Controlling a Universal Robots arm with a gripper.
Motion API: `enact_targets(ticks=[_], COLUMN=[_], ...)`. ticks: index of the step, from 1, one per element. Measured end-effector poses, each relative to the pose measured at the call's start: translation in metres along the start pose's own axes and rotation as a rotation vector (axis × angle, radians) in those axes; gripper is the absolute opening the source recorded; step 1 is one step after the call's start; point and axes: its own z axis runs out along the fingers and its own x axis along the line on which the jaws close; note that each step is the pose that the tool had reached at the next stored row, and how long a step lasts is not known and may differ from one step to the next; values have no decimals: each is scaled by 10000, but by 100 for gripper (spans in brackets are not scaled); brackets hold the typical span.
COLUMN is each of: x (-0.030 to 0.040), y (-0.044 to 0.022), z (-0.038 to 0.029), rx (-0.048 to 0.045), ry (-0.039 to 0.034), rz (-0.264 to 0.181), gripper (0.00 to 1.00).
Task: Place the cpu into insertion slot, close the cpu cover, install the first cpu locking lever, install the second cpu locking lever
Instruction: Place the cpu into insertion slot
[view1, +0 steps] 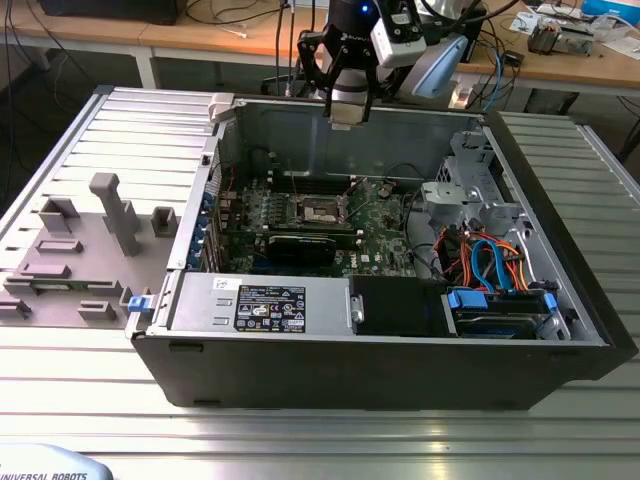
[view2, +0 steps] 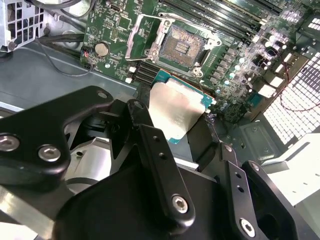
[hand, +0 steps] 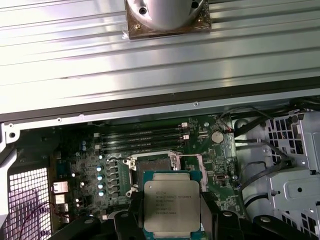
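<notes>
First wrist view has the cpu (hand: 172, 204) front and centre, its silver-grey lid facing the camera, hanging in the air above the green motherboard (view2: 110, 25) and not yet in the insertion slot (view2: 182, 45). The slot sits bare with its dark centre exposed, and the cpu cover (view2: 132, 37) stands swung up just beside it. The likely trouble is a skewed descent. The chip is pinched only by its thin edges, so it could slip or tilt, and a corner landing first in the socket, or catching the raised cover frame, would probably damage the socket's fine contacts. A chip turned the wrong way for the socket would cause the same harm. The pincer (view2: 174, 114) is clenched on the cpu, its black fingers (view2: 150, 145) spread no wider than the chip and pressing two opposite sides. Beyond the socket run the long narrow memory slots (hand: 140, 137). In the exterior view the arm hovers near the far wall of the open computer case (view1: 560, 300), which lies on the ribbed metal worktop (view1: 300, 440).
</notes>
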Motion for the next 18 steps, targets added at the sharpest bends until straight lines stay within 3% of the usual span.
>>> enact_targets(ticks=[10, 18], x=[8, 12], y=[-1, -2], z=[0, 3], rx=[-2, -16], ry=[-8, -76], rz=[87, 846], gripper=[54, 54])
